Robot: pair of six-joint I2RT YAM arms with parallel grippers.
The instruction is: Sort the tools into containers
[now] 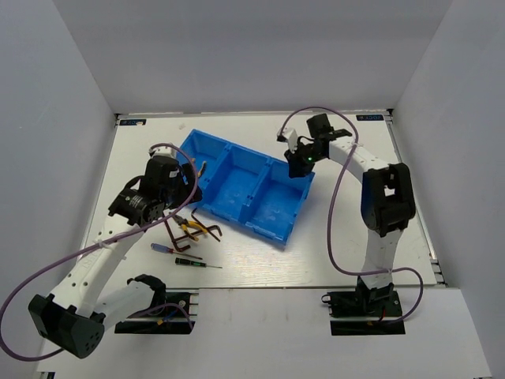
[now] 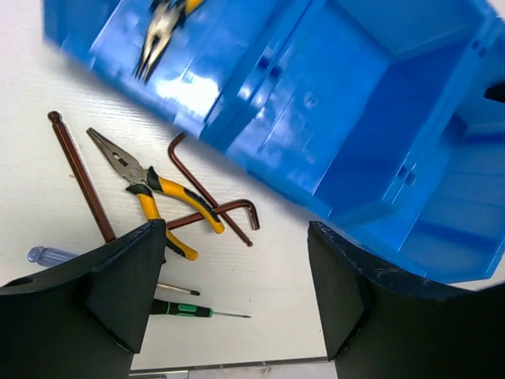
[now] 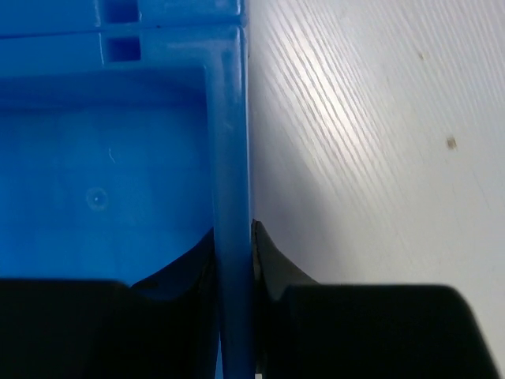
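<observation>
The right fingers (image 3: 272, 260) pinch the end wall of the blue bin (image 1: 237, 170), likely to drag it. The left fingers (image 2: 118, 284) hang spread and empty over 1 pliers (image 2: 154, 197), 3 hex keys (image 2: 209, 193) and 2 screwdrivers (image 2: 185, 310) beside the bin. Another pliers (image 2: 158, 35) lies in its left compartment. The white counter (image 1: 355, 237) is boxed by plain white walls (image 1: 252, 55).

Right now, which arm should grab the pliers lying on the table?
Left. The left tool, open, hangs close over the pliers, while the right tool is clamped on the blue bin's wall at its other end.
</observation>
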